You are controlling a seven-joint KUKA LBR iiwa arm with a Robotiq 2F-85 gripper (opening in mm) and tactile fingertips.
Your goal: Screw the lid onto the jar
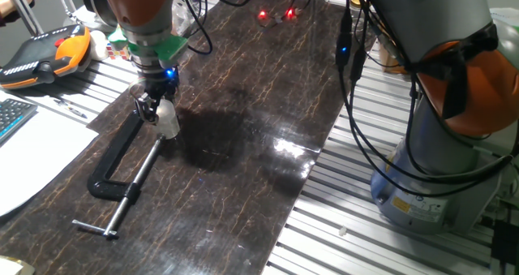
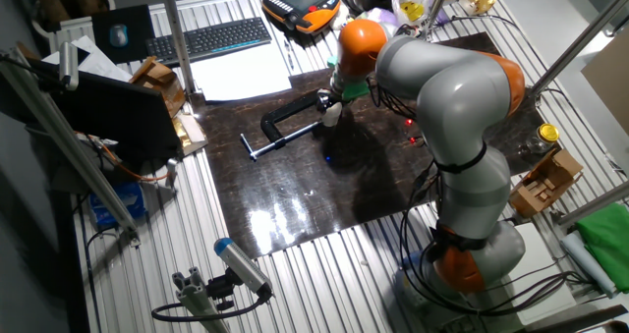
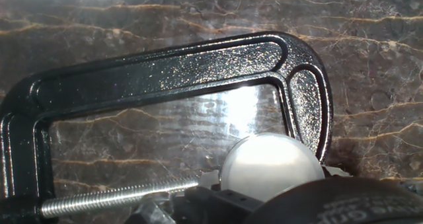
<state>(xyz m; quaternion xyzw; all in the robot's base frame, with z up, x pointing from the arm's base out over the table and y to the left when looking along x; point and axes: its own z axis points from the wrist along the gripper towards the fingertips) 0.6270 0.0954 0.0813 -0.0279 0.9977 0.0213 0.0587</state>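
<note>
Dark marbled board (image 1: pixel 243 161) covers the middle of a ribbed metal table (image 1: pixel 389 242), with a keyboard (image 2: pixel 208 38), white paper (image 2: pixel 241 76) and an orange-and-black control pad (image 1: pixel 40 54) off to one side. Over it bends the big grey and orange arm (image 2: pixel 447 87), reaching down to the far part of the board. Beneath its hand lies a black clamp (image 1: pixel 122 157) flat on the board, its silver screw (image 1: pixel 130 190) running out to a small cross handle.

Inside the opening of the clamp, close against the end of the screw and near the curved end of the frame, sits the small whitish jar (image 1: pixel 168 119). In the hand view a round pale lid (image 3: pixel 272 166) shows right below the camera, just inside the clamp's bend and above the threaded rod; whether it rests on the jar or is apart from it cannot be told. The gripper (image 1: pixel 150 109) hangs directly at the jar, its dark fingers beside the white body, but it is still open and not clenched on anything
</note>
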